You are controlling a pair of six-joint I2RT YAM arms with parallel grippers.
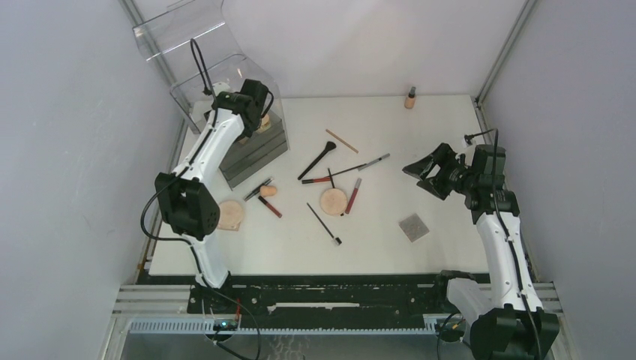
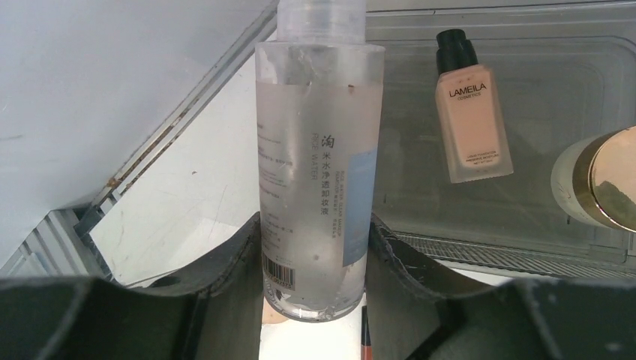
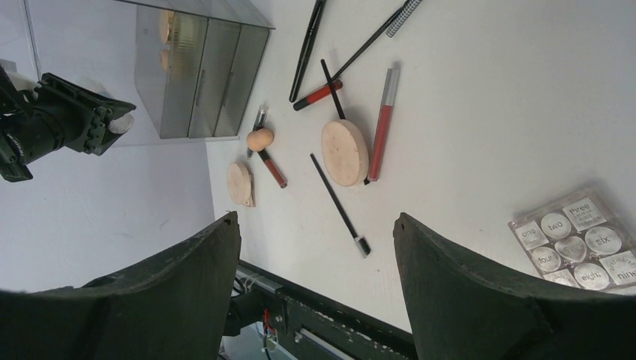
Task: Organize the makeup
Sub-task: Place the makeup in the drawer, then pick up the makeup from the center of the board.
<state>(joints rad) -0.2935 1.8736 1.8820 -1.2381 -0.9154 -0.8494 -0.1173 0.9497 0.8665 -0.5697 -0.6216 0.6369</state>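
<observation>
lettering "lameila" marks beige bottle (image 2: pixel 474 124) beside clear bottle (image 2: pixel 319 172) grasped by left end effector (image 2: pixel 315 241); right end effector (image 3: pixel 315 225) released.

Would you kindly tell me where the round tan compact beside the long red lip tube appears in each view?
Top external: round tan compact, at the table's centre, just left of the red lip tube.
Left wrist: not in view.
Right wrist: compact at upper centre, again left of the tube.
Shared landmark: the red lip tube along its right side.
</observation>
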